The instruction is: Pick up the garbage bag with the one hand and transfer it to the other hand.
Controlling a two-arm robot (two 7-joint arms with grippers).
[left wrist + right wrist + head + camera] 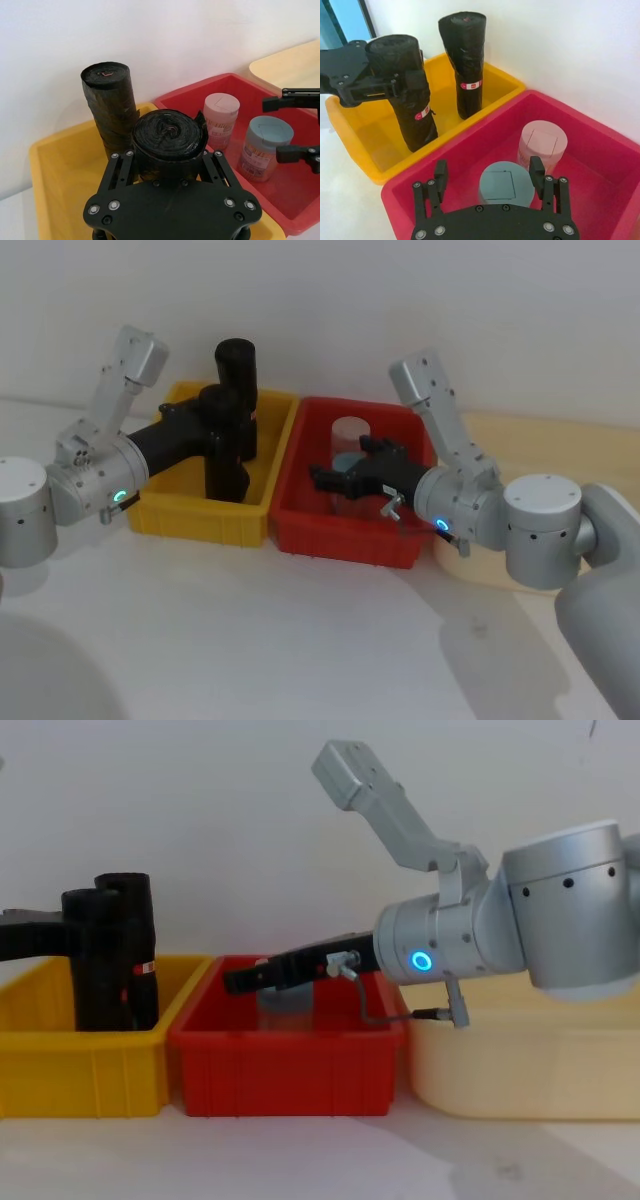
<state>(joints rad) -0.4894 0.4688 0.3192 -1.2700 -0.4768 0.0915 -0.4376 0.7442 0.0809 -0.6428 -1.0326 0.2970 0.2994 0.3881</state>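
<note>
- Left gripper (228,428), on the green-ringed arm, is clamping the garbage bag (226,468) high on its body, a finger pressing in on each side of the thick black roll.
- Standing upright, the bag is sitting inside the yellow bin (200,522), with its top poking above the fingers and its longer lower part hanging free beneath them. I cannot tell whether its foot is touching the bin floor.
- Just behind it, a second black roll (237,360) is standing against the bin's far wall, close to the held one but outside the grip.
- Right gripper (488,167), on the blue-ringed arm, is hovering with its fingers spread wide and nothing between them, above the red bin (340,540) and over a grey canister (502,182) and a pink canister (542,142).
- Everything is hinging on this: the bag is lying to the robot's left of the empty gripper, across the two bins' touching walls, with its long axis vertical.
- By my judgement, the pick is looking nearly done and the handover is waiting. The left arm is needing to lift the roll clear of the bin and carry it rightward, offering the bare lower section.
- A likely risk is the bag brushing the neighbouring roll or the bin wall on the way up.
</note>
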